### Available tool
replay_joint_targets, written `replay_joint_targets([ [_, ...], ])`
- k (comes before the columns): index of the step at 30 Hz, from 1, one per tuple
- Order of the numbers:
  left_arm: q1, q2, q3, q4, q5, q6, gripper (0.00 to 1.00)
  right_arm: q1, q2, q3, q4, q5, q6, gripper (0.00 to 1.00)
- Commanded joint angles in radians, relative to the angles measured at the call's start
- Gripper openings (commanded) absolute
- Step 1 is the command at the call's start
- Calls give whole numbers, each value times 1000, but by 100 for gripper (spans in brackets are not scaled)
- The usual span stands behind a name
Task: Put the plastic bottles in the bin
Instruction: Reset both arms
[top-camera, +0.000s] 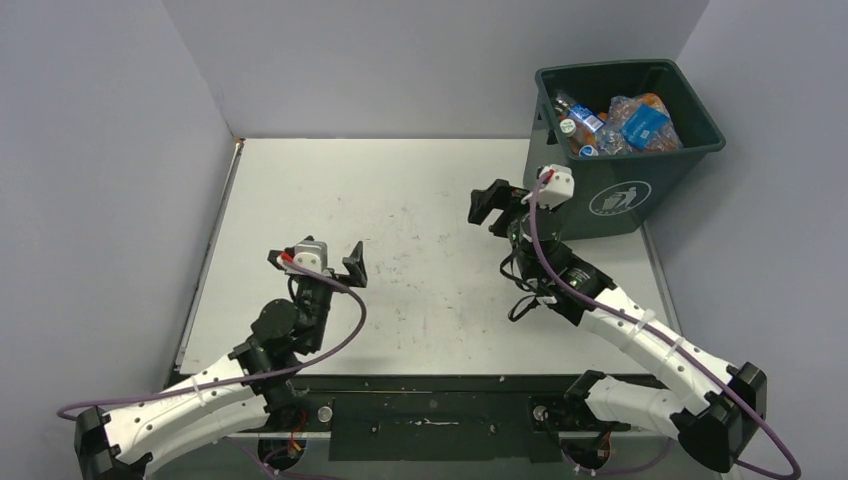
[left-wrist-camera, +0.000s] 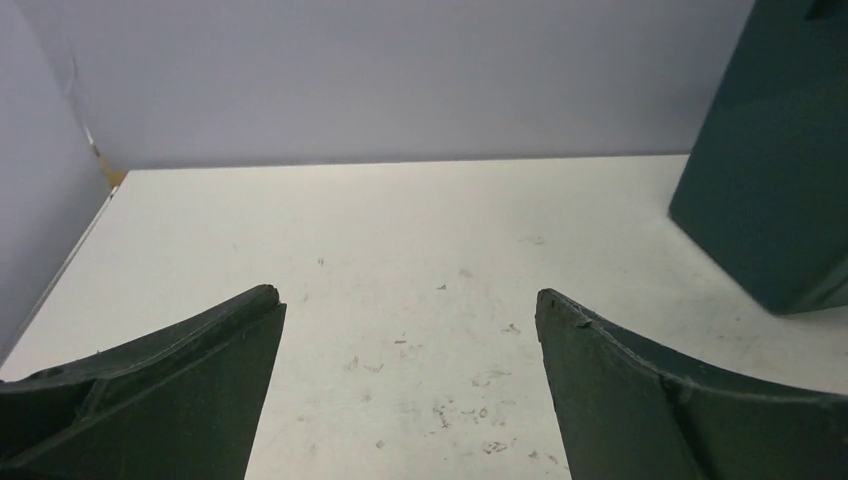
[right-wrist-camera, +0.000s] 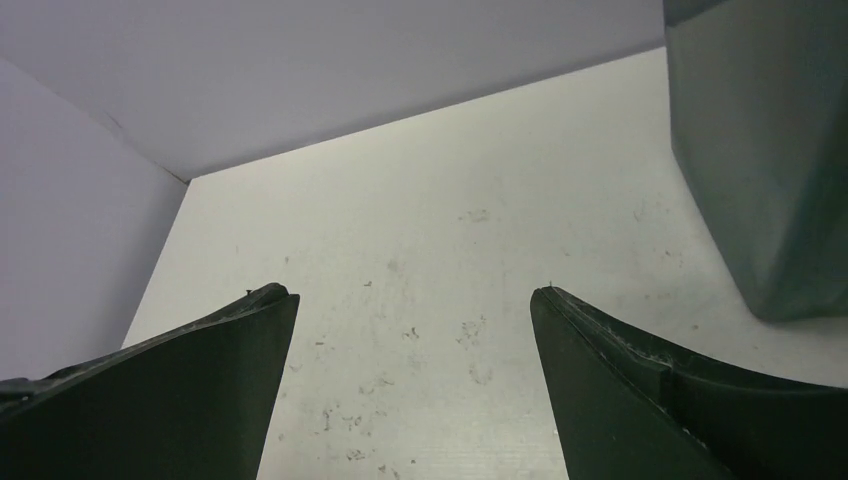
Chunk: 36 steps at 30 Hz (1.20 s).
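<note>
You see the plastic bottles (top-camera: 612, 124) heaped in the bin (top-camera: 640, 200), so left gripper (left-wrist-camera: 407, 300) and right gripper (right-wrist-camera: 410, 295) both hang with jaws apart, empty (seemingly nothing left to fetch).

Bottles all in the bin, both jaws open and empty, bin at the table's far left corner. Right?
No: the bin stands at the far right corner of the table, as the top external view shows. The rest holds: the bottles are in the bin, and both jaws are open and empty.
</note>
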Motion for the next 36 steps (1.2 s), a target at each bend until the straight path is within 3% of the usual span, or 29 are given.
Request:
replay_joint_targets([
  [1,68,116,73,-62,-109,-106,96,-1,-60,0,-144,101,77,90],
  [3,182,174,138,-298,-9,-310,96,0,-38,1,-241,164,76,90],
  [6,372,221,143,-370,154,-441,96,-1,3,-50,-291,246,63,90],
  [9,492,245,83,-289,228,-360,96,-3,5,-184,-181,269,-75,90],
  [12,564,299,-25,-77,197,-192,96,-4,-18,-299,-12,260,-164,90],
  [16,702,371,-84,50,253,-284,96,-3,-58,-325,25,181,-70,90],
  [20,750,528,-95,170,194,-198,96,-6,-86,-362,26,179,-50,90],
  [27,772,793,-67,402,190,-200,96,-50,-119,-407,85,92,-103,90],
  [32,799,896,-48,495,251,-165,96,-127,-50,-365,98,16,-85,90],
  [36,823,872,-97,563,294,-184,96,-173,44,-350,159,15,-116,90],
])
